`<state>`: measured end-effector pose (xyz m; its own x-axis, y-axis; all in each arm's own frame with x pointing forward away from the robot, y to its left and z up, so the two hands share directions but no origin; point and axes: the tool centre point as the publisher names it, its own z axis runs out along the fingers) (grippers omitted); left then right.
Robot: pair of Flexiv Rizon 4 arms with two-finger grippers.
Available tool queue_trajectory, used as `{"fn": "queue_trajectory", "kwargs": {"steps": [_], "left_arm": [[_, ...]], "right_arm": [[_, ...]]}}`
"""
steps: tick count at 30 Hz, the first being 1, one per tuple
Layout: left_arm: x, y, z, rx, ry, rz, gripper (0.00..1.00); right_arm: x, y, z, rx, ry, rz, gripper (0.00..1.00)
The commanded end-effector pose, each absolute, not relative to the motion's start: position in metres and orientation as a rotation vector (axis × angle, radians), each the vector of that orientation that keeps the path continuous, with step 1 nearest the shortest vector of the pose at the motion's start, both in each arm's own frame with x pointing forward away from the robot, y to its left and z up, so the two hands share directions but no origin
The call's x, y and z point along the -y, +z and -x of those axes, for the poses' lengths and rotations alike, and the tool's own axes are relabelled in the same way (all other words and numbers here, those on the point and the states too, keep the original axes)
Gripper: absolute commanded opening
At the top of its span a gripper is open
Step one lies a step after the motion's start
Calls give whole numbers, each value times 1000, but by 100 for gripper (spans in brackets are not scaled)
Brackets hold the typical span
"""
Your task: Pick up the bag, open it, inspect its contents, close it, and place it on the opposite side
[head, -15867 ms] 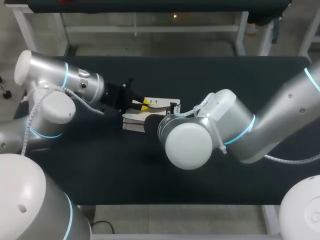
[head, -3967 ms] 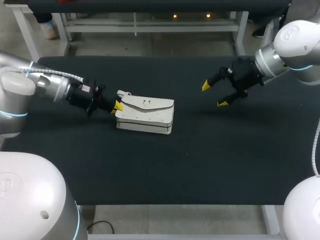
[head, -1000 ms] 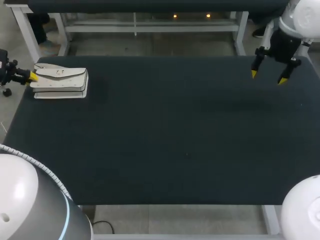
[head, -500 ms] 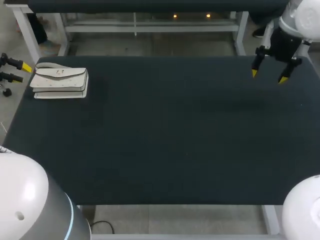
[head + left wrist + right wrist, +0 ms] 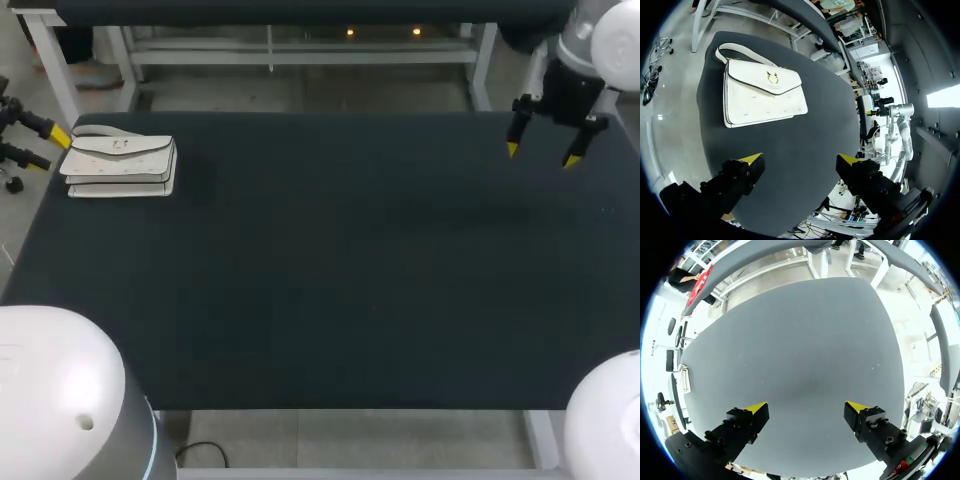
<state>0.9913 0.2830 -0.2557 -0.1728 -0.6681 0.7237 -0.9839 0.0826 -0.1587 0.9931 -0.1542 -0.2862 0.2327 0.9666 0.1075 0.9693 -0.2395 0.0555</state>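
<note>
Both sets of jaws stand wide apart and grip nothing. At the far left edge of the head view, the left jaws sit just off the upper left corner of the dark surface [image 5: 350, 280]. One yellow fingertip [image 5: 60, 136] is just beside the short end of the white bag [image 5: 120, 168]. The bag lies flat in the upper left of the frame, near the surface's corner. Its flap is shut, with a small gold clasp [image 5: 772, 77] on it, and the strap [image 5: 735, 50] loops along the bag's far edge. In the left wrist view the bag lies ahead of the spread fingers, apart from both. In the upper right of the head view, the right jaws hang with yellow tips [image 5: 513, 149] pointing down over the surface's far right part, well apart from the bag. The right wrist view shows the dark surface spread out ahead of them.
</note>
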Motion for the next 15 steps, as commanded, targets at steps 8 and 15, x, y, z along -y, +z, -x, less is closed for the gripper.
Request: {"fn": "queue_trajectory", "kwargs": {"steps": [8,15], "left_arm": [[-248,-221,-950,2275,387,-2230,100],[-244,-223,-950,2299,310,-2232,100]], "right_arm": [[154,-287,-991,1924,-190,2451,100],[154,-287,-991,1924,-190,2451,100]]}}
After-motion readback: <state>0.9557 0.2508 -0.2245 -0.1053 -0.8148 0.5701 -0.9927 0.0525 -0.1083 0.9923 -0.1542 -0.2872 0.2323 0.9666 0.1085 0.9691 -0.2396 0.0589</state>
